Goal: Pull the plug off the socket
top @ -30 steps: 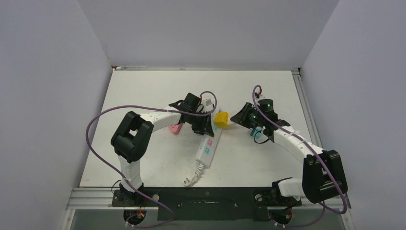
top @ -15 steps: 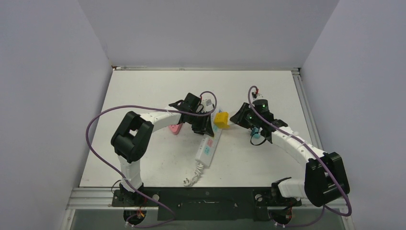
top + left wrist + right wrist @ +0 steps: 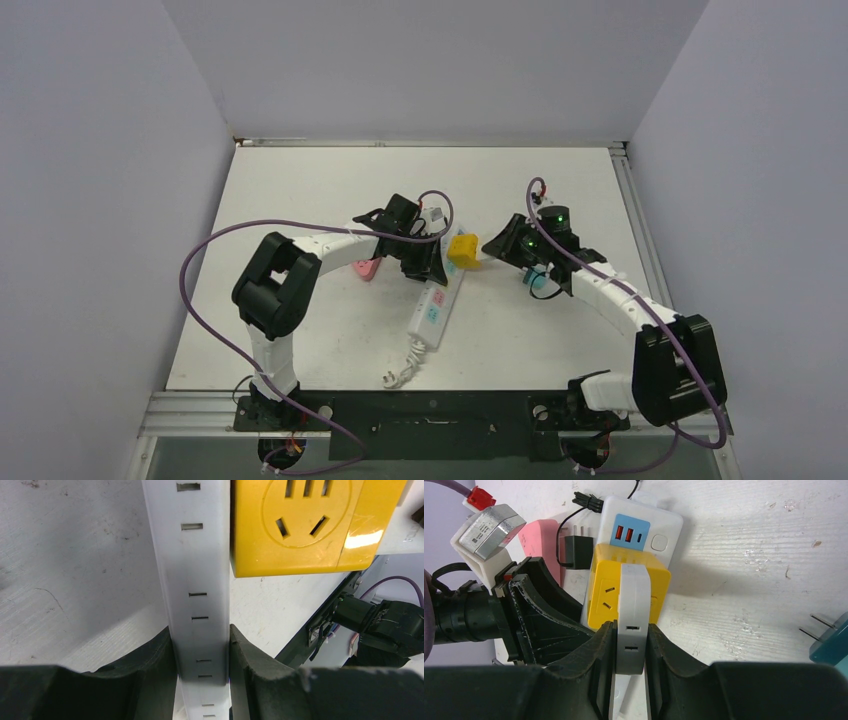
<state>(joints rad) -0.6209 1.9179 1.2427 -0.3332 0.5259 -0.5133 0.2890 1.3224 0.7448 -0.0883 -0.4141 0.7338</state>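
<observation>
Roughly at the middle of the white tabletop (image 3: 300, 190) lies the power strip (image 3: 432, 312), a long white bar with pastel outlet panels, running from the near side towards the far side. Its short white cord (image 3: 405, 368) curls at the near end. At its far end, the right wrist view shows a blue USB panel (image 3: 628, 534) and a round button.

A yellow cube plug (image 3: 462, 250) sits on the strip close to that far end, seated against the strip's white body, with socket holes on its visible faces.

From above, the left gripper (image 3: 200, 652) reaches over the strip's far half. In its wrist view the black fingers (image 3: 155, 670) are narrow, pressed against both sides of the strip's white, slotted body, with the yellow cube just beyond and to one side.

The right gripper (image 3: 626, 640) comes in from the opposite side. Its fingers (image 3: 664, 660) are also narrow, clamped on a white slotted bar (image 3: 634, 600) that lies across the front of the yellow cube. Whether that bar belongs to the cube cannot be told.

A pink plug (image 3: 367, 268) rests on the tabletop just left of the strip. A small black adapter (image 3: 576, 552) with a thin wire lies between the pink plug and the strip's end. A teal plug (image 3: 541, 284) with two bare prongs lies on the tabletop under the right arm, apart from the strip
</observation>
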